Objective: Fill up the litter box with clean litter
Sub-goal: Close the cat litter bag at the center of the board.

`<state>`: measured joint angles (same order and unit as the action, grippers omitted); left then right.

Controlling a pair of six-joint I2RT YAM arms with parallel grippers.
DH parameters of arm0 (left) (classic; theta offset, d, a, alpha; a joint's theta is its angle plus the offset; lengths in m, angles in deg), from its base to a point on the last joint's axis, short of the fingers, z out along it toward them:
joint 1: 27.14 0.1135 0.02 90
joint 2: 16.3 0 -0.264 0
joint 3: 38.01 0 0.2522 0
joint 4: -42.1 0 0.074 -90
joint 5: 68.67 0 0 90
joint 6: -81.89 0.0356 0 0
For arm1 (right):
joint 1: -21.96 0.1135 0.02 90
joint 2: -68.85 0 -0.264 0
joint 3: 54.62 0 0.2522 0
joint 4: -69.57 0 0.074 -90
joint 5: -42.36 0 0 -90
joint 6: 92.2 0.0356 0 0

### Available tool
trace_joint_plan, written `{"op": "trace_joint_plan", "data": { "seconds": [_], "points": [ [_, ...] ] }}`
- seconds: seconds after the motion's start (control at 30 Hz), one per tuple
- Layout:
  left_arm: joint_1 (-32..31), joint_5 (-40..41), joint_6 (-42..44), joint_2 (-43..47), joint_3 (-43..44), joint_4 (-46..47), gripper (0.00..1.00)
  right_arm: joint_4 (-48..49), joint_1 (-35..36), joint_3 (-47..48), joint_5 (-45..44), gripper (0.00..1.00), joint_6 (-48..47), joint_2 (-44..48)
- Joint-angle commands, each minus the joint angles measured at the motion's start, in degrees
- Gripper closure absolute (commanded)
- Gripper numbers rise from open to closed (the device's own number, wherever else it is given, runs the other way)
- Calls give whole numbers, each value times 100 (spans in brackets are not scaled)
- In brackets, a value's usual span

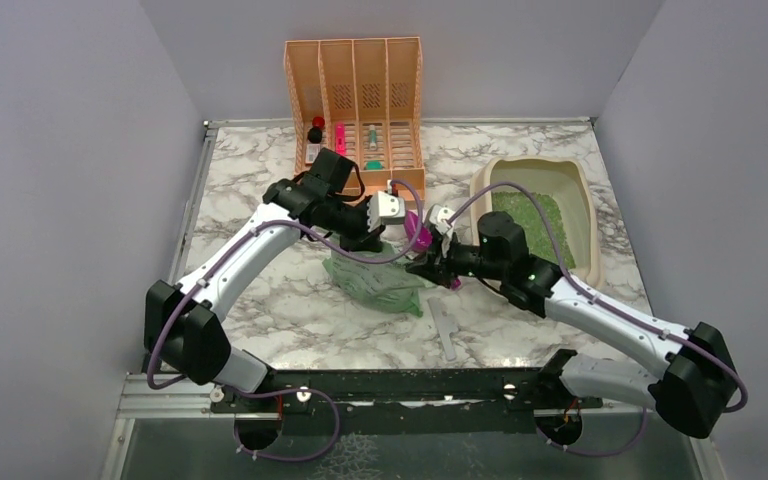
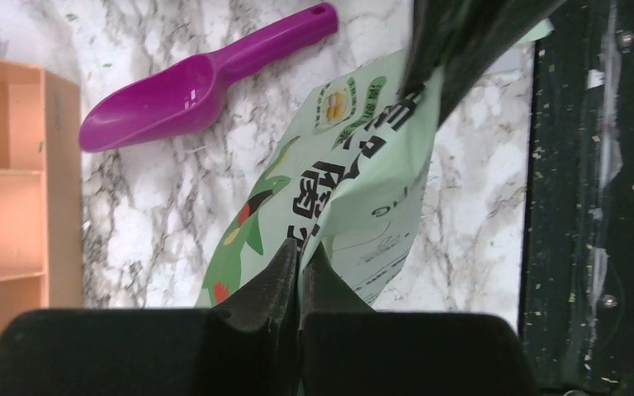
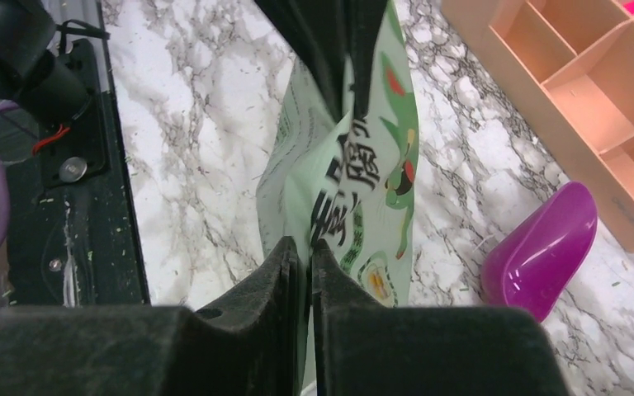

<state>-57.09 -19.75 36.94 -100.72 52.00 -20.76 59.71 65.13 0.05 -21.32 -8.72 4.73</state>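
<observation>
The beige litter box [image 1: 585, 210] sits at the back right and holds a layer of green litter [image 1: 532, 222]. A pale green printed bag [image 1: 375, 282] lies mid-table between both arms. My left gripper [image 1: 372, 236] is shut on one edge of the bag; in the left wrist view its jaws [image 2: 300, 247] pinch the bag [image 2: 355, 190]. My right gripper [image 1: 426, 264] is shut on the opposite edge; in the right wrist view its jaws [image 3: 308, 243] pinch the bag [image 3: 355, 165]. A purple scoop [image 1: 418, 232] lies on the table beside the bag, and shows in both wrist views [image 2: 198, 82] [image 3: 541, 247].
A peach slatted organizer [image 1: 355, 100] with small items stands at the back centre, close to the left wrist. A pale strip [image 1: 445, 330] lies on the marble in front of the bag. A black rail [image 1: 390, 385] runs along the near edge.
</observation>
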Motion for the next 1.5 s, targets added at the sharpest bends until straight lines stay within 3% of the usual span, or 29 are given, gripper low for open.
{"op": "trace_joint_plan", "data": {
  "seconds": [0.0,0.1,0.17,0.33,0.47,0.57,0.67,0.77,0.83,0.9,1.03,1.23,1.47],
  "points": [
    [227,1327,123,252,-185,439,100,-556,34,213,552,75,320,553],
    [227,1269,169,400,-269,448,100,-798,38,271,55,38,906,718],
    [227,1233,170,493,-301,446,100,-780,37,471,-107,26,1289,690],
    [227,1057,92,680,-295,431,100,-209,33,1021,-290,15,2470,-41],
    [227,957,42,822,-354,390,100,-671,40,1773,-241,15,2401,-965],
    [227,862,-10,869,-367,377,100,-517,42,1974,19,22,2434,-1325],
    [227,801,-97,855,-310,362,100,-454,50,1951,148,38,2366,-1532],
    [227,759,-148,812,-258,305,100,-672,43,1928,41,44,2229,-1655],
    [227,698,-153,790,-221,257,100,-715,45,1887,-64,65,2082,-1659],
    [227,701,-154,788,-199,224,100,-908,48,1887,-212,79,1898,-1602],
    [312,889,-165,865,-223,191,100,-1665,49,1782,-378,99,1355,-1385],
    [594,843,-224,915,-232,263,100,-2684,49,1288,-684,99,969,-794],
    [640,1080,-272,828,-312,284,100,-3199,48,834,-855,99,1076,-160]
  ]
}}
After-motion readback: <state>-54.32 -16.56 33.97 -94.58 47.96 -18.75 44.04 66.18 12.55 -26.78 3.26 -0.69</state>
